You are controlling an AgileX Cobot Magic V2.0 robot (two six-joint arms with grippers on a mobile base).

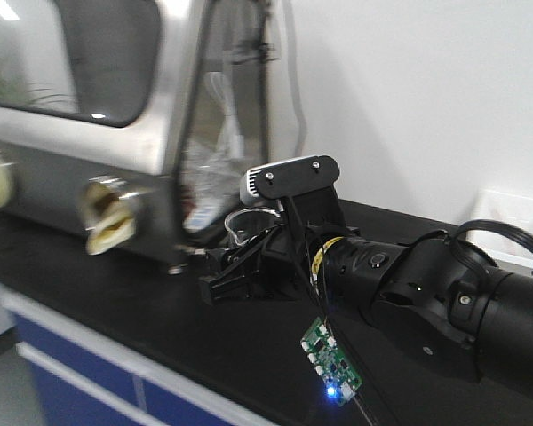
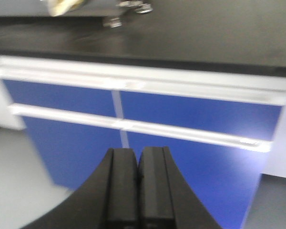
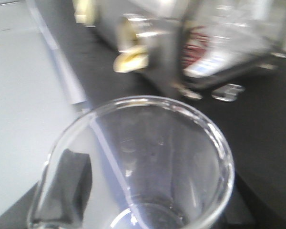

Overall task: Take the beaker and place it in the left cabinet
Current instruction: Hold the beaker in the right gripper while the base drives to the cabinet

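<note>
The beaker [image 1: 239,223] is clear glass with a pouring lip. It is held above the black counter [image 1: 107,293] in my right gripper [image 1: 222,275]. In the right wrist view the beaker [image 3: 148,157] fills the lower frame, mouth toward the camera. My right gripper [image 3: 152,198] is shut on it, and one black finger [image 3: 69,183] shows through the glass at the left. My left gripper [image 2: 138,160] is shut and empty, low in front of the blue drawer fronts [image 2: 195,114]. The pale grey-white left cabinet is at the left edge of the view.
A steel glove box [image 1: 98,106] with round glove ports [image 1: 108,213] stands on the counter behind the beaker. It also shows in the right wrist view [image 3: 148,33]. A green circuit board [image 1: 330,359] hangs under the right arm. White wall at the right.
</note>
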